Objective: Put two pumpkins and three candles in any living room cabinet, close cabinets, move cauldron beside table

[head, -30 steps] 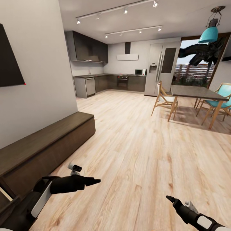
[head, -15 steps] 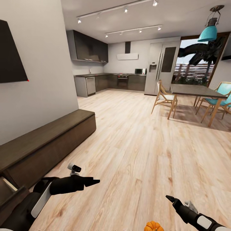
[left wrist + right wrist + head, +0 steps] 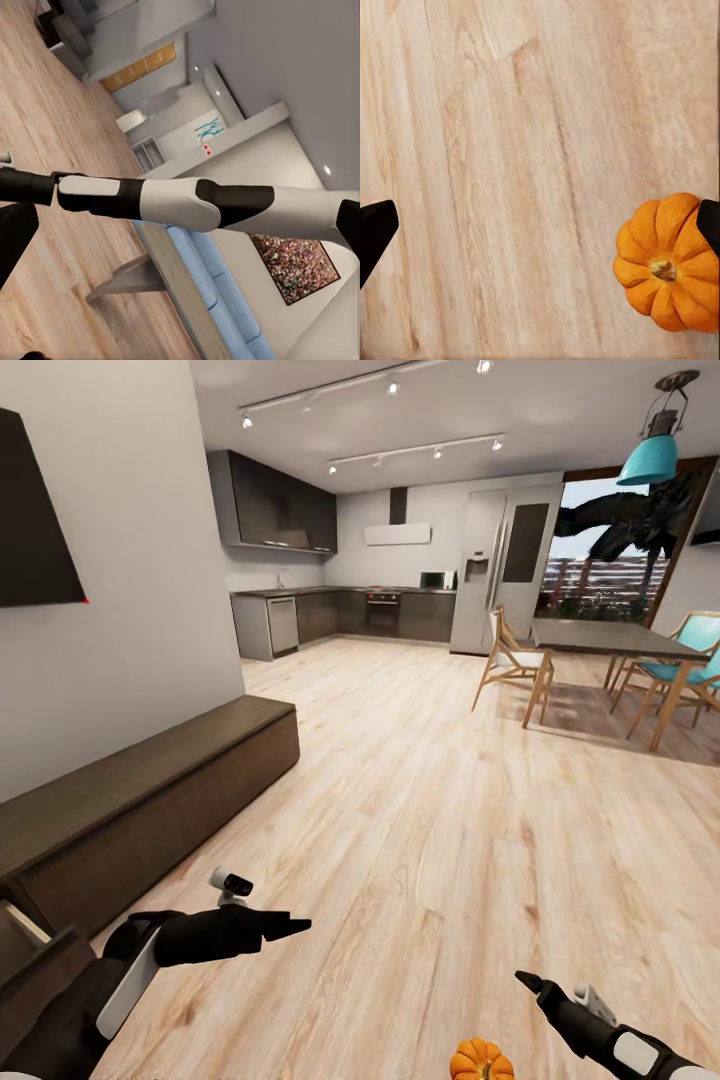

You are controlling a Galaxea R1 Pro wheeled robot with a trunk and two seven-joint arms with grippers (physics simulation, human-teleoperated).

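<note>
- Currently one pumpkin (image 3: pixel 481 1059) sits on the floor (image 3: pixel 450 810), near, just left of the right gripper (image 3: pixel 540 225), whose jaws stand wide, empty.
- Left gripper (image 3: pixel 290 927): empty.
- Cabinet (image 3: pixel 150 800) left, one near drawer ajar.
- Risk: off-centre closure could roll the pumpkin away.

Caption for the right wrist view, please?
Open right end effector above wood floor, a pumpkin by one fingertip.

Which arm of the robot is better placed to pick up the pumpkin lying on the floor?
Probably the right. The pumpkin lies on the wooden floor just beside the right gripper, whose fingers are spread over it. The left gripper hangs farther away, nearer the cabinet.
</note>
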